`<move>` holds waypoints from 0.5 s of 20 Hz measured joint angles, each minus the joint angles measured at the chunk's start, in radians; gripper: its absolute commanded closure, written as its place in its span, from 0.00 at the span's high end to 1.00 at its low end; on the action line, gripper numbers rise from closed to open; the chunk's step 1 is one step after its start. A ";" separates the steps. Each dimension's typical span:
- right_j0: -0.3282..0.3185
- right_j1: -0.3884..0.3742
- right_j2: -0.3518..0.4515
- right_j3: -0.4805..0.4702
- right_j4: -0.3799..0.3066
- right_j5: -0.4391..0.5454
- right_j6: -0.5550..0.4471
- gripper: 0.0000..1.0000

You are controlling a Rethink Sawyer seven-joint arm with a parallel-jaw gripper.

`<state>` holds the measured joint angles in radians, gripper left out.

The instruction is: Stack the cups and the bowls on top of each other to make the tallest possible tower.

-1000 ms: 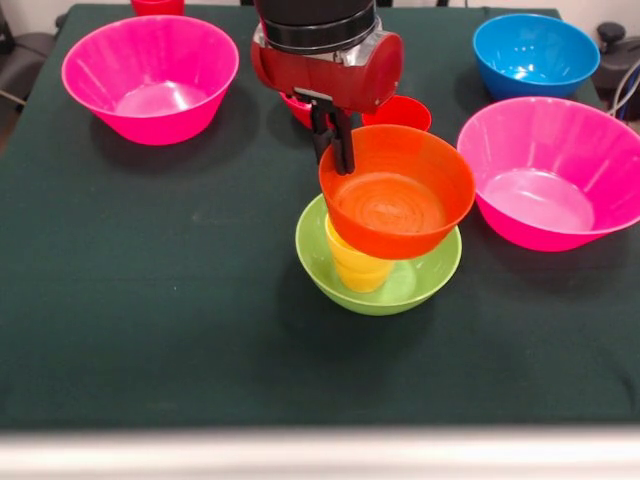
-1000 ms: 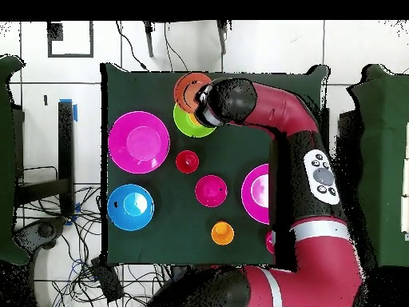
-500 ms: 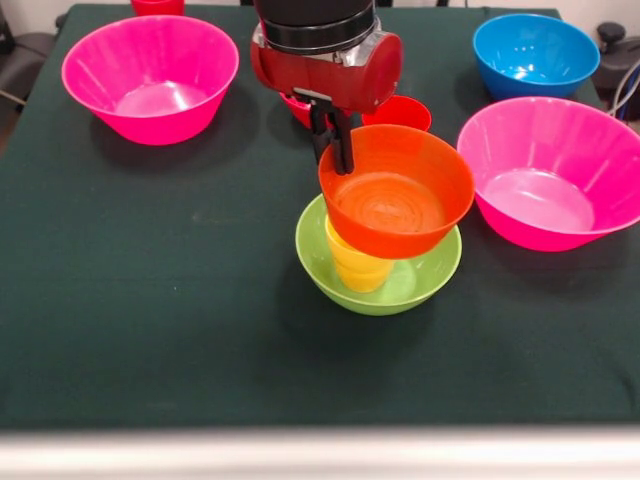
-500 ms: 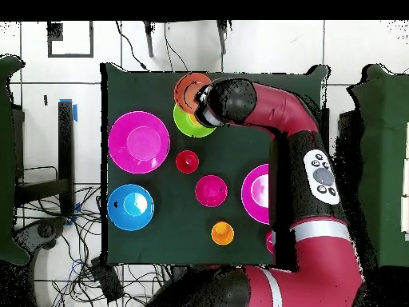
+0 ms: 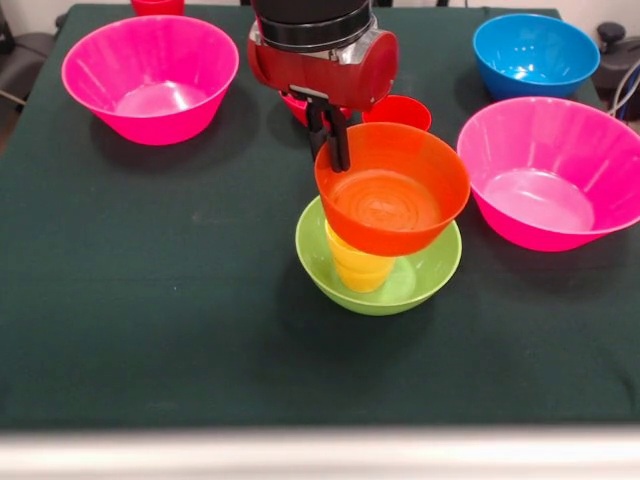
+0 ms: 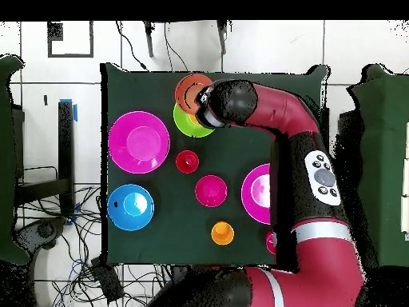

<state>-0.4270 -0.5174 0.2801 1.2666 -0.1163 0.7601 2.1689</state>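
Observation:
My gripper (image 5: 333, 140) is shut on the far-left rim of the small orange bowl (image 5: 392, 195) and holds it upright. The bowl hangs over the yellow cup (image 5: 358, 268), which stands inside the lime-green bowl (image 5: 425, 282) at the table's middle. The orange bowl hides the cup's mouth, so I cannot tell whether they touch. In the overhead view the orange bowl (image 6: 190, 86) shows beside the green bowl (image 6: 184, 124), with the arm's wrist covering the rest.
Large hot-pink bowls sit at far left (image 5: 150, 75) and at right (image 5: 550, 170). A blue bowl (image 5: 535, 50) is at far right and a small red cup (image 5: 400, 108) just behind the stack. Overhead, an orange cup (image 6: 222, 233) stands near the robot's base.
The gripper and the orange bowl have shifted slightly left and up in the front view. Nothing else has moved.

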 measured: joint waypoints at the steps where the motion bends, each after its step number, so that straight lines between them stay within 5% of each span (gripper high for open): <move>1: -0.001 -0.001 0.000 0.003 -0.001 0.000 0.000 0.00; 10: -0.001 -0.002 0.000 0.008 -0.006 0.000 0.000 0.00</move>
<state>-0.4275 -0.5194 0.2801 1.2750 -0.1222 0.7601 2.1689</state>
